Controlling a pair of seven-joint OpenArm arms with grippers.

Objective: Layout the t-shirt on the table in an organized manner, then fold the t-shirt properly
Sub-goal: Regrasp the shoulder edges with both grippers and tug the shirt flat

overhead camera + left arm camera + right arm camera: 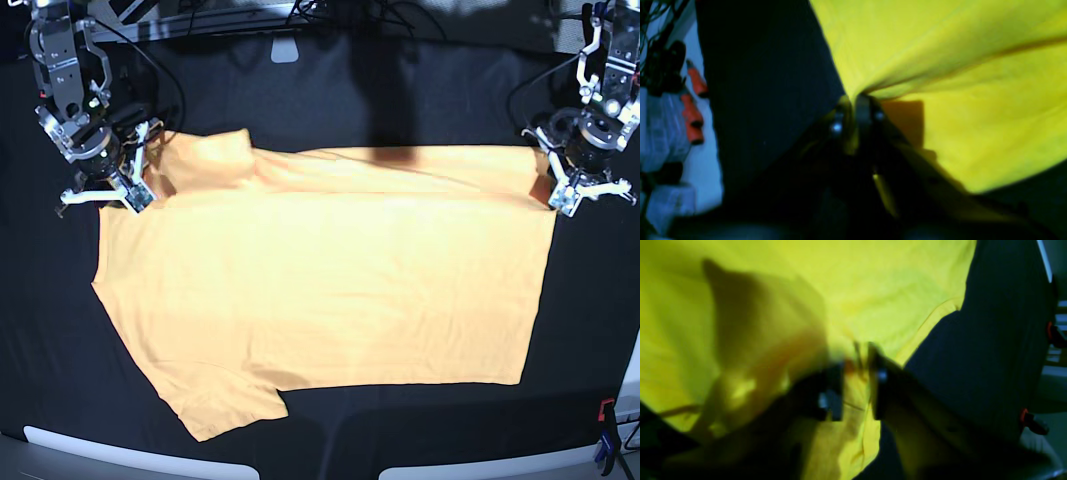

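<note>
1. T-shirt [330,280] on table [420,100]: spread sideways across the middle of the black surface. The body is mostly flat. One sleeve points to the near edge, and the other is bunched at the far corner beside the left gripper. A long ridge of cloth runs along the far edge between the two grippers. Risk: if both corners are dropped without being drawn taut, that ridge will likely set as a crease. Every later fold would then come out crooked.

2. Right gripper [862,353]: at the hem-end corner. Its jaws stand a little apart with yellow cloth lying between them. The wrist view is blurred, so whether the cloth is pinched or merely draped there cannot be told. Risk: a half-grip could drag the hem into a heap as the arm lifts.

3. Left gripper [853,100]: at the collar-and-sleeve end, clenched on the t-shirt. Its fingers are nearly together and the cloth is gathered to a point at their tips, with folds fanning outward. Risk: a pull from this side alone would likely skew the collar or slide the whole garment across the table.

4. Clamps [603,410]: small, at the table edge and well apart from the garment. Risk: slight; cloth dragged that far could snag.
</note>
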